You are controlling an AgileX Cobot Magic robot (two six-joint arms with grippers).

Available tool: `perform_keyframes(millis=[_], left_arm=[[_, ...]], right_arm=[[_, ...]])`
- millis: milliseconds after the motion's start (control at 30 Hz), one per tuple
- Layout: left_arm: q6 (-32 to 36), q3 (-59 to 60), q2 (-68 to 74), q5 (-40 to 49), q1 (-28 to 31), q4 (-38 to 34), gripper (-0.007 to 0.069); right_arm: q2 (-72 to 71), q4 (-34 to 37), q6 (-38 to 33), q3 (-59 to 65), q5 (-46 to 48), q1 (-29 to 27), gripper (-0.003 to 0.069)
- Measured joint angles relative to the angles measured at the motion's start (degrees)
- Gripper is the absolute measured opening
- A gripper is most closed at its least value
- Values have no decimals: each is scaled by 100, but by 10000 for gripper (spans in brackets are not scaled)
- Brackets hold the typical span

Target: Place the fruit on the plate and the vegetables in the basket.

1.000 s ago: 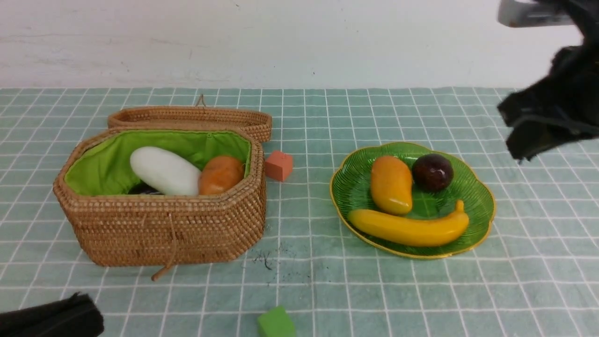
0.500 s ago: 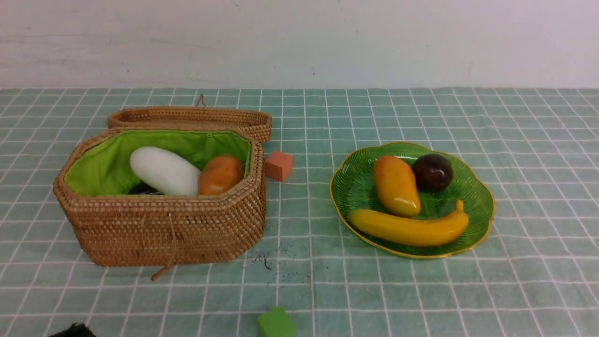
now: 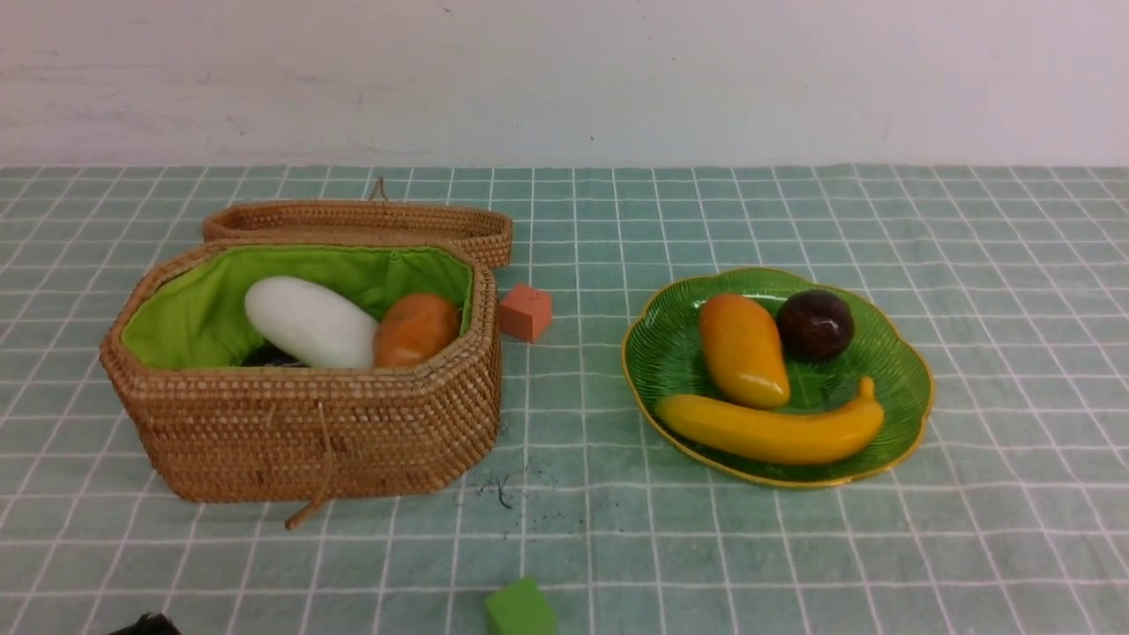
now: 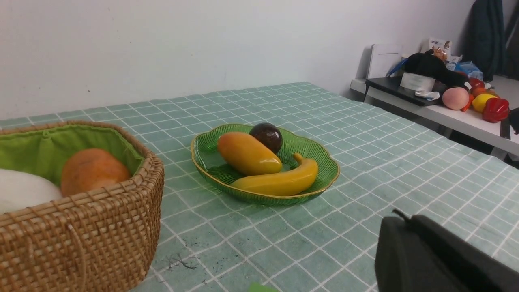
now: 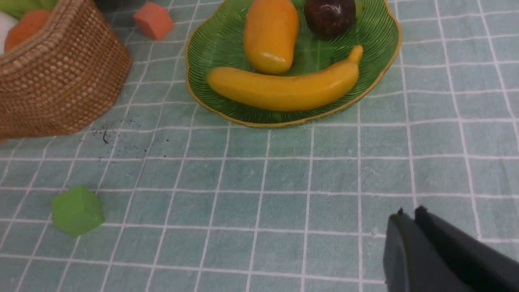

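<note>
The green glass plate [image 3: 900,370] holds the banana [image 3: 772,430], the mango [image 3: 743,349] and the mangosteen [image 3: 815,324]. The wicker basket [image 3: 309,432] stands open at the left with the white radish [image 3: 309,322] and the potato [image 3: 416,329] inside; a dark thing shows under the radish. The eggplant and gourd are hidden. My left gripper [image 4: 399,219] is shut and empty, well above the cloth near the front edge; only a dark tip [image 3: 145,626] shows in the front view. My right gripper [image 5: 407,214] is shut and empty, over the cloth in front of the plate.
An orange cube [image 3: 527,311] lies between basket and plate. A green cube [image 3: 520,608] lies near the front edge. The basket's lid [image 3: 362,219] lies open behind it. A side table with other items [image 4: 454,101] stands beyond the table's right end.
My right arm has left the upper right of the front view. My left arm has drawn back until only a tip shows at the bottom left. The mango has tilted slightly.
</note>
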Motion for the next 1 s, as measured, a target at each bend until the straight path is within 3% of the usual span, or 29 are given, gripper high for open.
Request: perform_keyframes(millis=[233, 367, 433, 633, 867, 1000], left_arm=[[-6, 0, 0, 0, 0, 0, -13], [-6, 0, 0, -6, 0, 0, -13], [-6, 0, 0, -1, 0, 0, -13], [-6, 0, 0, -1, 0, 0, -13], [-6, 0, -6, 17, 0, 0, -13], [-6, 0, -6, 63, 0, 0, -13]], right_arm=[[-6, -324, 0, 286, -149, 0, 30], [-401, -492, -130, 663, -803, -174, -13], [-973, -438, -300, 1357, -1522, -613, -17], [-2218, -158, -724, 2812, -2143, -1281, -17], [-2518, -89, -1045, 3051, -1953, -1314, -17], [-2518, 389, -1045, 3033, -1840, -1314, -17]])
